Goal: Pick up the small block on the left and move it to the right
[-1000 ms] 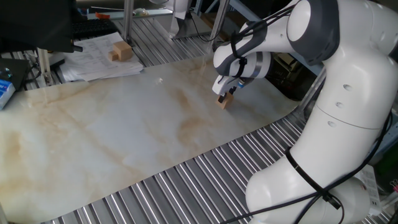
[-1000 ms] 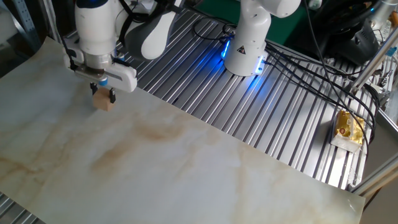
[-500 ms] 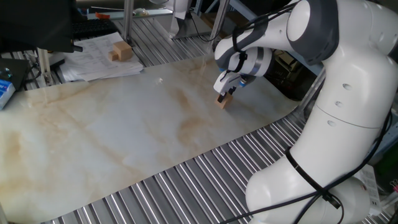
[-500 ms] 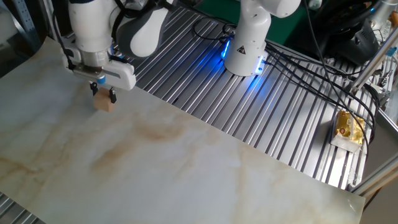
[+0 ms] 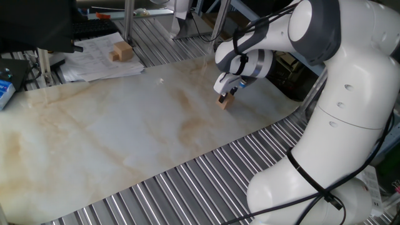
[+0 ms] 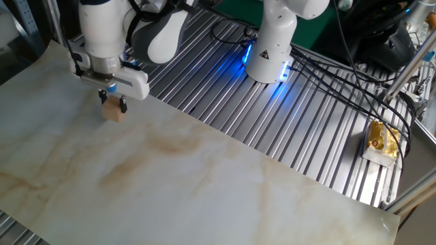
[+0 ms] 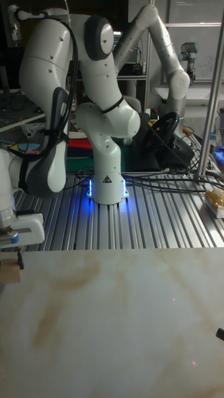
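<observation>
While the gripper (image 5: 225, 96) stands over the marbled sheet (image 5: 112, 137), the block (image 5: 223, 103) sits directly beneath it, between the two dark fingertips — one fingertip (image 6: 123, 105) shows at the cube's side in the other fixed view, and the tall view catches a fingertip (image 7: 20, 260) just beside the block (image 7: 10, 273) at the picture's left edge. The fingers look closed in on the cube, pinching it from two sides, though whether its underside is touching the sheet or barely clear of it cannot be told; its lower edge appears to meet the surface in both fixed views.

The block (image 6: 115, 113) lies near one long edge of the sheet, toward a corner, close to where the ribbed metal bench (image 6: 225, 88) begins. Being a cube, it has no long axis to line up with; what matters is that it is centred under the wrist, not off to either finger. So the grasp seems made, and the next call is likely a straight lift before carrying it across the sheet — a lopsided pinch could let it twist or drop.

A chunkier block (image 5: 122, 51) rests well apart on papers (image 5: 100, 62) beyond the sheet's far edge, and plays no part.
</observation>
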### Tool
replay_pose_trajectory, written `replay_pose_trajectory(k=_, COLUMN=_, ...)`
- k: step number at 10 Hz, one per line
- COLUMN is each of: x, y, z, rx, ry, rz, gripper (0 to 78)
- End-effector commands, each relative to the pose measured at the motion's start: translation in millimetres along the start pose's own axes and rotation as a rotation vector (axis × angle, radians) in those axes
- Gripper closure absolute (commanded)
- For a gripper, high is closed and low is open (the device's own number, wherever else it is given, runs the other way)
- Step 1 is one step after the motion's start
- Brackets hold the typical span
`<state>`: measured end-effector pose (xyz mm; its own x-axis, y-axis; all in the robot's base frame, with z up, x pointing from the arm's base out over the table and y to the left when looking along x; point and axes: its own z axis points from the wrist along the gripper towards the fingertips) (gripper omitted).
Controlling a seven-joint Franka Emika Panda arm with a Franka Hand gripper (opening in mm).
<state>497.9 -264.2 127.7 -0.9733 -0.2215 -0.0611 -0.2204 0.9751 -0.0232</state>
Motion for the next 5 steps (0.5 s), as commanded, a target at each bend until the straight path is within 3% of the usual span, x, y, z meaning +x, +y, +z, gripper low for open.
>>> replay_pose_trajectory(k=1, x=-0.6, y=-1.2, z=-1.6, rx=0.007, ry=0.008, rz=0.132, gripper=76.3)
replay_pose_trajectory(k=5, x=-5.4, y=5.7, z=-0.4, rx=0.006, ry=0.005, rz=0.132, gripper=76.3)
